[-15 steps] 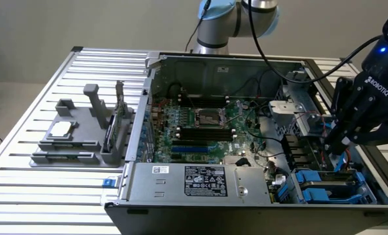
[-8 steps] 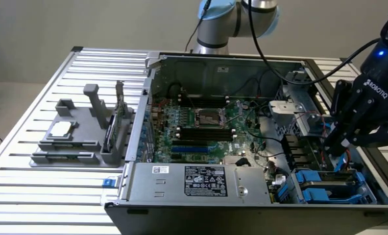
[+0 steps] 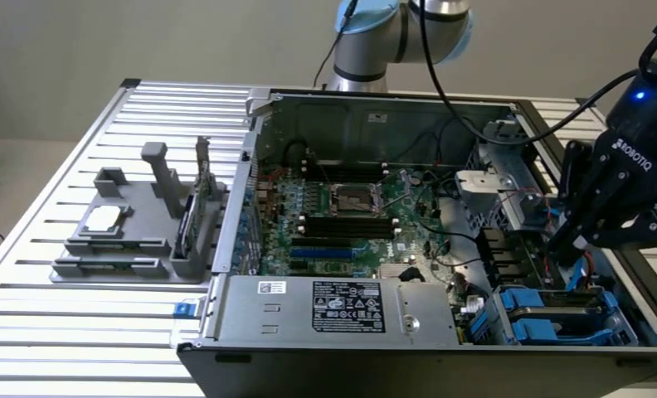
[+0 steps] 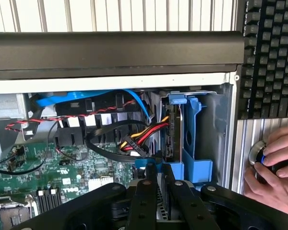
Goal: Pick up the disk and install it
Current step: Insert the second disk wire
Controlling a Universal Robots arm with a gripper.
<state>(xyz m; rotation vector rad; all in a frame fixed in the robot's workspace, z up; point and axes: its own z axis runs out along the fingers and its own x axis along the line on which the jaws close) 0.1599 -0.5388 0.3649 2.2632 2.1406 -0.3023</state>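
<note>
Down in the corner drive bay of the computer case (image 3: 231, 217), the disk (image 4: 173, 132) stands on edge inside its blue frame. I'd guess that's so it can ride the bay's slot, with the red and yellow power cables (image 4: 149, 136) bunched just beside it. Its long axis runs from the gripper (image 4: 158, 184) straight toward the case's dark outer wall. The gripper sits right at the disk's near end, and honestly I can't tell if it has a hold on it.

Arm (image 3: 401, 33): silver tube links, pale blue joint caps, black cable.
Gripper (image 3: 577, 236): matte black body, white lettering, lit blue indicator, bolted linkage fingers (image 4: 145, 201).
</note>
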